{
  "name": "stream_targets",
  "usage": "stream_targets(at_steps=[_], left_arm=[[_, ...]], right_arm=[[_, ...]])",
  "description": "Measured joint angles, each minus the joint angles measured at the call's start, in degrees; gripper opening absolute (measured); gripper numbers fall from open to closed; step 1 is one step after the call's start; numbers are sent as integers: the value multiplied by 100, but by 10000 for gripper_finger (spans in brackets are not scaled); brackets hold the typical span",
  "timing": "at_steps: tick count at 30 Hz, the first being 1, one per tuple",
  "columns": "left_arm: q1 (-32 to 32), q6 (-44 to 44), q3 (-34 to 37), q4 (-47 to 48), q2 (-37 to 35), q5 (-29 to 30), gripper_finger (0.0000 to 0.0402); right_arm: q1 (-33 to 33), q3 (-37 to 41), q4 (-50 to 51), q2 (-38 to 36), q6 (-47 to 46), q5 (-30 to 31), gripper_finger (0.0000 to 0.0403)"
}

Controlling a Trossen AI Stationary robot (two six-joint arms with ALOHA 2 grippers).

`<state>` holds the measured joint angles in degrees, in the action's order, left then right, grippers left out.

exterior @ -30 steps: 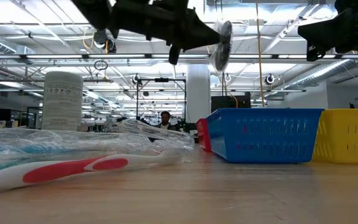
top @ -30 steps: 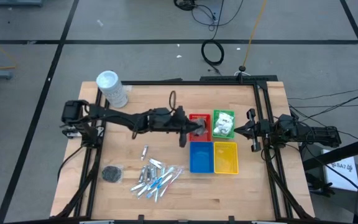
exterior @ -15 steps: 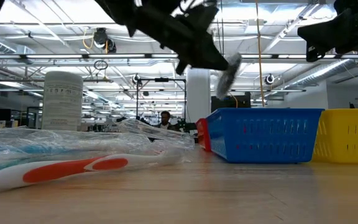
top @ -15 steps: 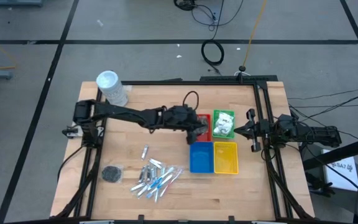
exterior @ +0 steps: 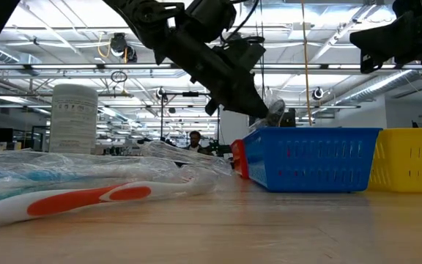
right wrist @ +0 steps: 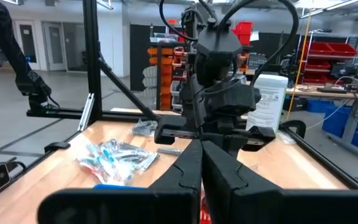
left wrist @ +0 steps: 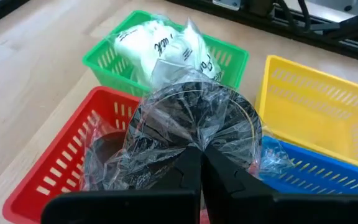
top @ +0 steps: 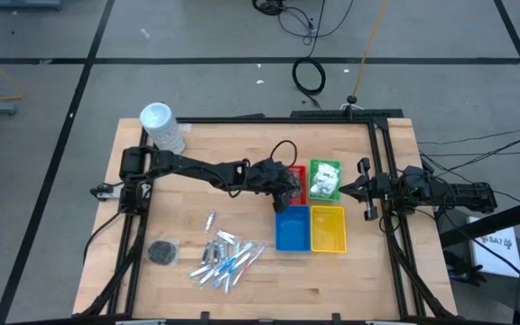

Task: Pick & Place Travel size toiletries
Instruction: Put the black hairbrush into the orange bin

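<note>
1. Dark grey round bundle [left wrist: 194, 127]: wrapped in crinkled, glossy clear film
2. Red tray [left wrist: 61, 171], green tray [left wrist: 107, 62], yellow tray [left wrist: 316, 99], blue tray [exterior: 310, 158]: slotted plastic, slight sheen
3. Table [top: 188, 203]: pale wood, matt
4. White packets [left wrist: 163, 50]: shiny plastic wrap
5. Toothbrushes [exterior: 72, 198]: smooth glossy plastic

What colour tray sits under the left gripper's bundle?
Red tray, clearest in the left wrist view.

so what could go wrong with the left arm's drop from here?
1. The left gripper pinches only the clear wrap of the dark grey round bundle, so the film may slip or tear early.
2. The bundle hangs over the red square tray, close to the blue square tray; it could land in the wrong one.
3. The red tray already holds a bundle, so this one may roll off.
</note>
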<state>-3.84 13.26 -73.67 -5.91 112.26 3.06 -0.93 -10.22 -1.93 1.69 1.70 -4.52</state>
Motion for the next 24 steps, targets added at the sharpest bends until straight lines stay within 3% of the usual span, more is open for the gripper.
stream_targets(at_steps=[10,18,24], left_arm=[[0,227,-2,200,-43,1,34],[-14,488,-2,492,-43,346,128],[-20,-51,0,830,-384,209,184]], right_arm=[[0,0,4,0,1,-1,0],[0,0,4,0,2,-1,0],[0,0,6,-2,2,1,0]])
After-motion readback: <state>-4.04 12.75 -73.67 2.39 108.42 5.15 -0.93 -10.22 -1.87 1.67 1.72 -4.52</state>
